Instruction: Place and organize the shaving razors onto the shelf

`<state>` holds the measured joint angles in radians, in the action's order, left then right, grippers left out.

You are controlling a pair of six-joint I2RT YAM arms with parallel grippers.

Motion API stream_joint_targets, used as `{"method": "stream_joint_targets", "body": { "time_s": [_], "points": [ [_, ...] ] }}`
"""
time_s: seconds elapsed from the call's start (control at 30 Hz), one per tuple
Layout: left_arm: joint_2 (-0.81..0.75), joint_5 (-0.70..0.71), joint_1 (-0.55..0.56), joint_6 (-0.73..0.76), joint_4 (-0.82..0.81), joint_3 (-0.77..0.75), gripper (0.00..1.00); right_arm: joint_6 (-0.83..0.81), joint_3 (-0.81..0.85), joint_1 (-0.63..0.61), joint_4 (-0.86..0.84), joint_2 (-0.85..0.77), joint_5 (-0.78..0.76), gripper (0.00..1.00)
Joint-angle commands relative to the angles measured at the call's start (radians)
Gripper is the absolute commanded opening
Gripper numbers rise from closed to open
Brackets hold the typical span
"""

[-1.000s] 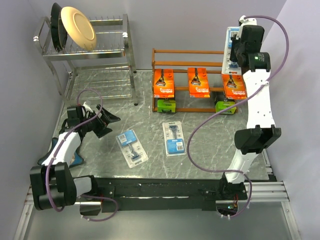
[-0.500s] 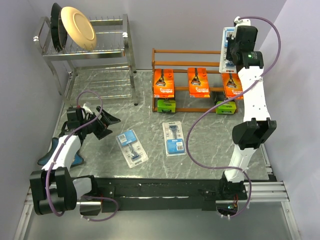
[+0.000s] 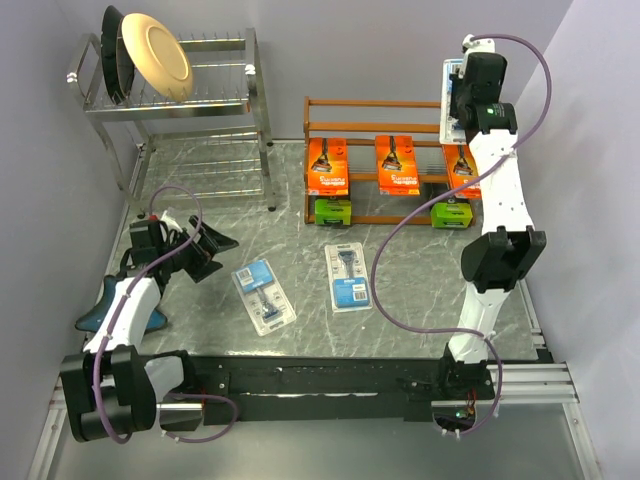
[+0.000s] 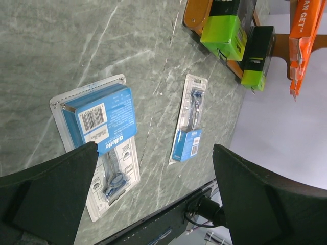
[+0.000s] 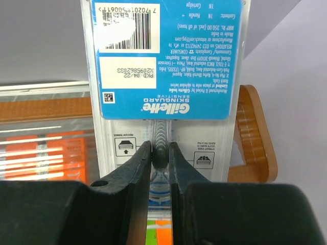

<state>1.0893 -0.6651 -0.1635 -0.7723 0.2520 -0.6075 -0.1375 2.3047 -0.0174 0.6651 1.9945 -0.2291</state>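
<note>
Since pinched upright in right gripper (image 5: 160,153) above far-right end of shelf (image 3: 375,103), lower blister card (image 5: 166,66) straight down; leave spread left gripper (image 3: 212,250) idle.

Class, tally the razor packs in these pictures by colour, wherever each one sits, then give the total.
Flat orange razor packs: 3
Lime-green-and-black razor boxes: 2
Pale blue-and-clear blister cards: 3, one of them gripped in the right tool
Total: 8
</note>
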Motion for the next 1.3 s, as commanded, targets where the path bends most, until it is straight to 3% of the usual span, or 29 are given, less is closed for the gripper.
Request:
{"method": "stream_joint_targets", "body": {
  "time_s": [0.0, 0.67, 1.0, 1.27],
  "points": [
    [-0.028, -0.008, -0.016, 0.005, -0.019, 0.006, 1.00, -0.016, 0.029, 0.000, -0.074, 0.021, -0.033, 0.13],
    [-0.008, -0.013, -0.028, 0.008, -0.011, 0.009, 0.99, -0.031, 0.007, 0.013, -0.105, 0.067, -0.032, 0.16],
    [-0.011, -0.021, -0.037, -0.019, -0.043, 0.026, 0.99, -0.037, -0.059, 0.037, -0.072, 0.044, -0.013, 0.25],
    [-0.031, -0.025, -0.050, -0.039, -0.063, 0.057, 0.99, -0.077, -0.105, 0.060, -0.053, 0.029, 0.004, 0.26]
  ]
}}
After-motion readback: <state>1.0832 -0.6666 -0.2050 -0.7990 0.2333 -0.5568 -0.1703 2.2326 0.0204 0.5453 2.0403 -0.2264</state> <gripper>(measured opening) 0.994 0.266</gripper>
